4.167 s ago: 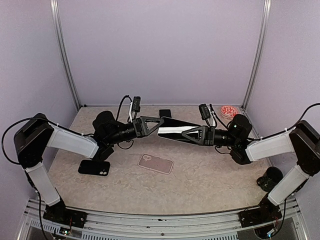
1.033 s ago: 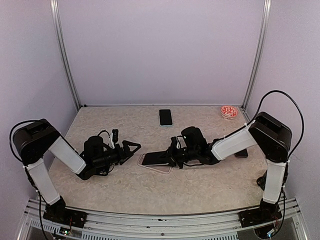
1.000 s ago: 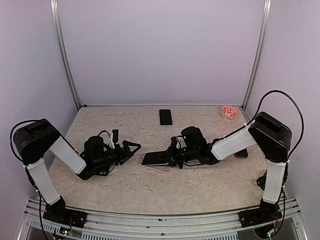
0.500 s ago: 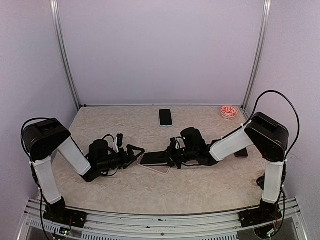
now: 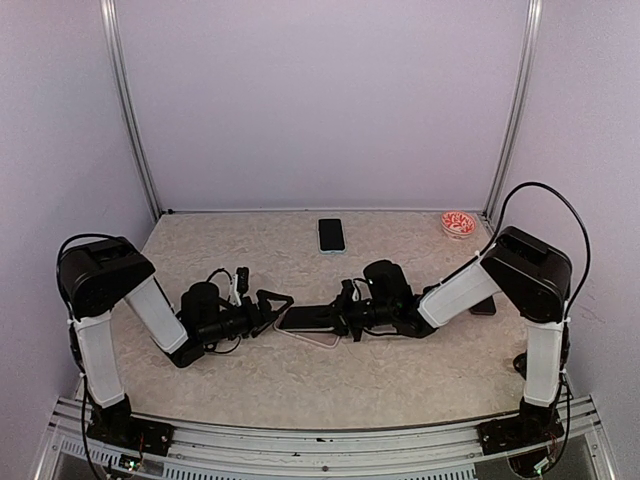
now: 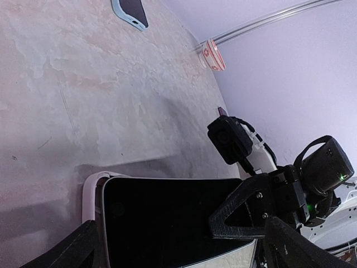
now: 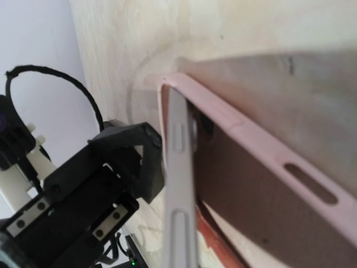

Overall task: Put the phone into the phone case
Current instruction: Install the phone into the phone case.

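The right gripper point(image 5: 346, 318) is clamped on the right end of the dark phone point(image 5: 312, 316), holding it tilted over the pink phone case point(image 5: 312, 337) lying on the table point(image 5: 400, 372). The phone's left end dips into the case's left rim, though whether it is seated there is hard to tell. The left gripper point(image 5: 280, 311) sits spread wide just beside that end, gripping nothing.

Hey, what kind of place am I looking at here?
Probably a robot test booth in a lab: plain lilac walls, metal frame posts, two robot arms bolted at the near edge of the table, working on a phone and pink case.
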Robot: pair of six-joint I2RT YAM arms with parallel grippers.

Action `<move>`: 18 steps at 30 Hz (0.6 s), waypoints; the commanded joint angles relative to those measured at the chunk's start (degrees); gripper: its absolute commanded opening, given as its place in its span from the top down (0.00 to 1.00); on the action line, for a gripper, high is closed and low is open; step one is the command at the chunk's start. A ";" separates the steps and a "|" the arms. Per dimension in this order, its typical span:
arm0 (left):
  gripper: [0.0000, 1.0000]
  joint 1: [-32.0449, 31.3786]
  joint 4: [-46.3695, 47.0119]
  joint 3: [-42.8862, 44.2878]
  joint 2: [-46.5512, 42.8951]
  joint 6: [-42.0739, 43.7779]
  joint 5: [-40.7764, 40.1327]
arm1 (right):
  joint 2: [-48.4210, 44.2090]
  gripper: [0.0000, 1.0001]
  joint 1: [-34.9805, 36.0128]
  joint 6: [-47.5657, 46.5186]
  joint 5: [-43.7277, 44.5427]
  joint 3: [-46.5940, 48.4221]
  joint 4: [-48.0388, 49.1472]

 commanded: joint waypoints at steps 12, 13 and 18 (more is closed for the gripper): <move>0.01 -0.70 2.84 -1.42 0.43 -1.81 2.09 | 2.95 1.00 0.79 2.45 0.35 -2.29 3.16; 0.01 0.06 1.94 -1.45 -0.22 -1.27 2.00 | 2.95 1.00 0.79 2.44 0.27 -2.30 3.21; 0.01 1.32 -10.54 1.63 -4.62 4.05 -0.47 | 2.65 1.00 0.90 1.98 0.24 -2.10 3.18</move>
